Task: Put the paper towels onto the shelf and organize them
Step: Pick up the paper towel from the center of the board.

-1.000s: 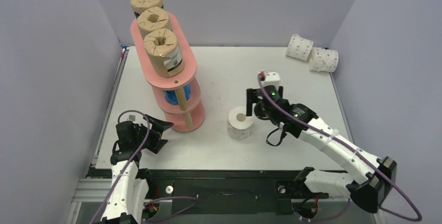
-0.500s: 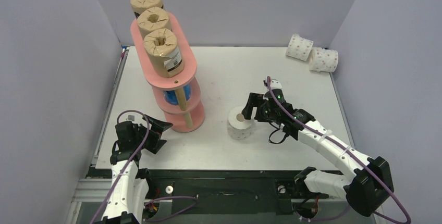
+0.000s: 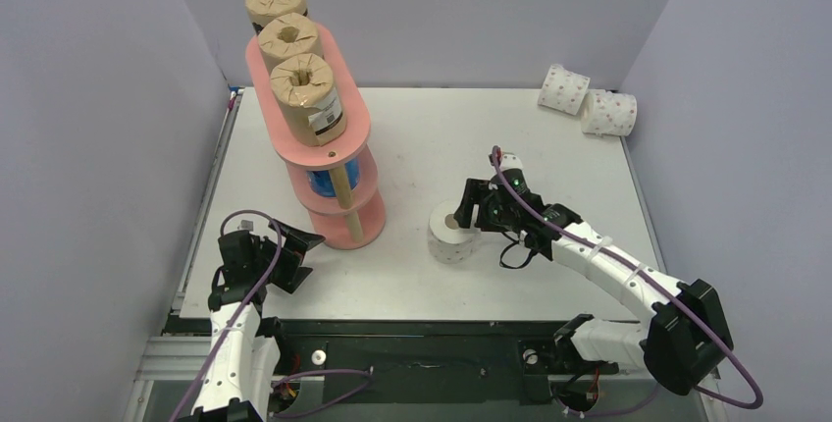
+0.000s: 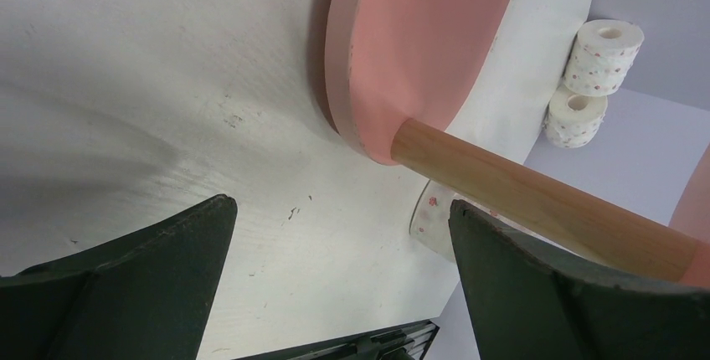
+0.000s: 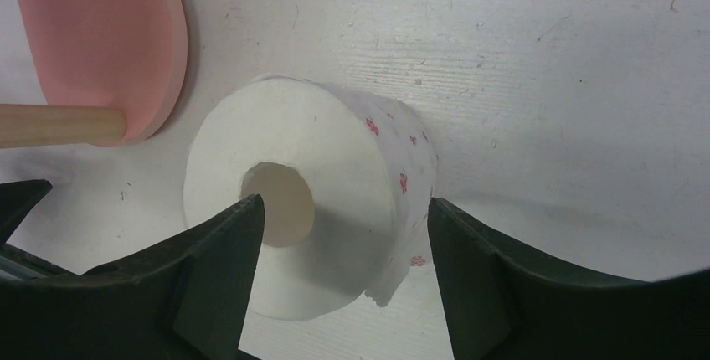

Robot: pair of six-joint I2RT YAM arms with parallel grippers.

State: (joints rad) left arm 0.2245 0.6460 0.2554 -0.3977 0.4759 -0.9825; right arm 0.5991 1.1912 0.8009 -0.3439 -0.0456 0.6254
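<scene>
Near the middle of the bench (image 3: 432, 137), at about 3 o'clock from the foot of the shelf (image 3: 345, 143), one white dotted roll (image 3: 451, 236) stands on end with its core hole facing up. The right gripper (image 5: 339, 209) reaches it from 3 o'clock with its jaws apart. In the right wrist view one of its fingers (image 5: 209, 276) lies over the core hole and the other sits just outside the roll's wall, so the wall is between them (whether either one presses on the wrapping I cannot tell).

The shelf stands toward 10 o'clock on the bench. Three brown rolls (image 3: 308, 98) stand upright in a row along its top board, and a blue roll (image 3: 319, 183) shows on the middle tier behind a wooden post (image 3: 343, 196).

A pair of dotted rolls (image 3: 587, 100) lies touching in the far corner at 1 o'clock, well apart from the arms.

The left gripper (image 3: 299, 250) hovers at 7 o'clock from the shelf's bottom board, spread wide and holding nothing.
</scene>
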